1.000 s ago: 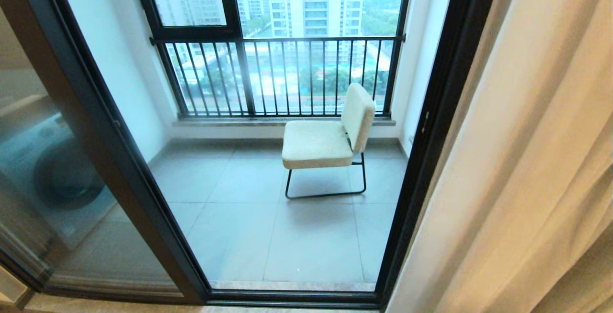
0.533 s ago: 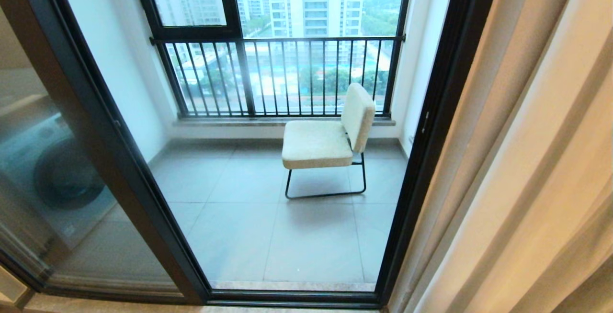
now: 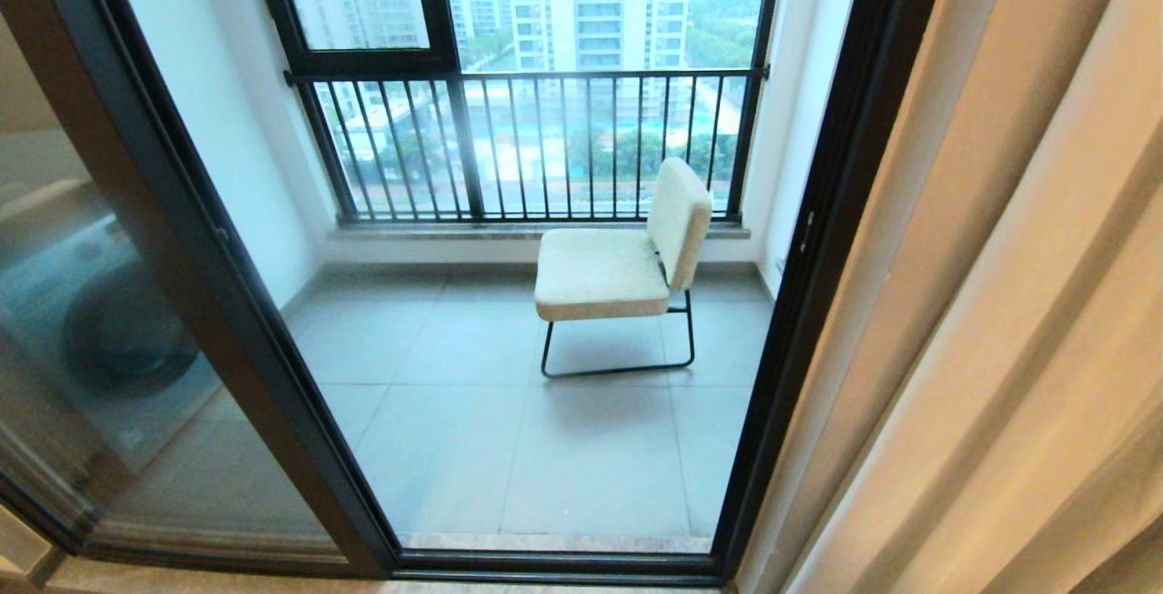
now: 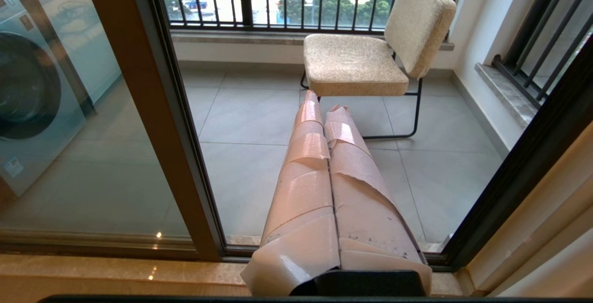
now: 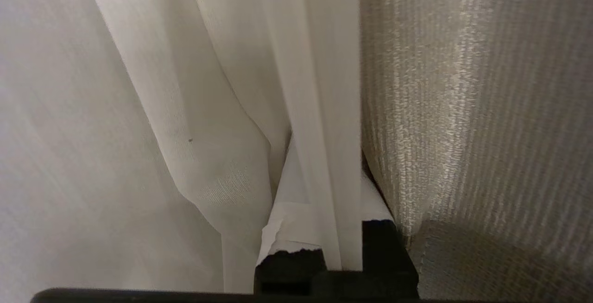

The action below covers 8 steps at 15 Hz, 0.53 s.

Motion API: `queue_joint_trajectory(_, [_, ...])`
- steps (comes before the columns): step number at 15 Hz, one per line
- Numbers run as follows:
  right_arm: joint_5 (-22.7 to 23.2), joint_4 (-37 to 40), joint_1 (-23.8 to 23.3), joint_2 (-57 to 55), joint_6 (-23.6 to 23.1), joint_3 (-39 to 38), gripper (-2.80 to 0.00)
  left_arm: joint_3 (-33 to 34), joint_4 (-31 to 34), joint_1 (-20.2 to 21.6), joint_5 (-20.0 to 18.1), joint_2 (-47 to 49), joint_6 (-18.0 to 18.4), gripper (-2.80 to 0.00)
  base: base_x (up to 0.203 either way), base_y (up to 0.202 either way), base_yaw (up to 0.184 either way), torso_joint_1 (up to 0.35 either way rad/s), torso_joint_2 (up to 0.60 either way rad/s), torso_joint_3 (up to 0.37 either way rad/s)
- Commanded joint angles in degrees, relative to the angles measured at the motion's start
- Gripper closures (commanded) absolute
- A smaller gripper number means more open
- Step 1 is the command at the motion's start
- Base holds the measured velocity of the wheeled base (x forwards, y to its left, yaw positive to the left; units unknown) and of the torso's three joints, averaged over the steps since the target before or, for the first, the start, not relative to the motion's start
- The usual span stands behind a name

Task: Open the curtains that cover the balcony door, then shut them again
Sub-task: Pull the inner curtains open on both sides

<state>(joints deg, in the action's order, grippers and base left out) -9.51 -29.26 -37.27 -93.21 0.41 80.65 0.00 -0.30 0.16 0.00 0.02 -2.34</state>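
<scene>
Curtains pinched in R tool

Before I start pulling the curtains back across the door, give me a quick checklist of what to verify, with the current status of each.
1. Curtains gathered to the right of the balcony door, glass uncovered: ok.
2. Right gripper jaws shut on a sheer fold: ok.
3. Heavy drape also caught in that grip: cannot tell; it lies beside the jaws.
4. Left gripper parked, jaws shut, clear of the fabric: ok.
5. Right arm visible in the head view for monitoring the pull: not ok; only the wrist view shows it.
</scene>
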Motion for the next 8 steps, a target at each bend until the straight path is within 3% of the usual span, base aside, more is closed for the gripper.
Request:
queue_joint_trajectory(1, [4.5,-1.1,0.8,0.4,-0.4,-0.2,0.0,0.0,0.0,0.0,0.0,0.0,0.0,0.0,0.0,0.0,0.0,0.0,0.0,0.0])
queue_joint_trajectory(4, [11.4,-2.7,2.9,1.6,-1.3,-0.2,0.0,0.0,0.0,0.0,0.0,0.0,0.0,0.0,0.0,0.0,0.0,0.0,0.0,0.0])
queue_joint_trajectory(6, [19.8,-4.1,5.8,3.0,-1.4,-0.7,0.0,0.0,0.0,0.0,0.0,0.0,0.0,0.0,0.0,0.0,0.0,0.0,0.0,0.0])
queue_joint_trajectory(8, [21.9,-4.3,8.5,4.2,-1.6,-2.0,0.0,0.0,0.0,0.0,0.0,0.0,0.0,0.0,0.0,0.0,0.0,0.0,0.0,0.0])
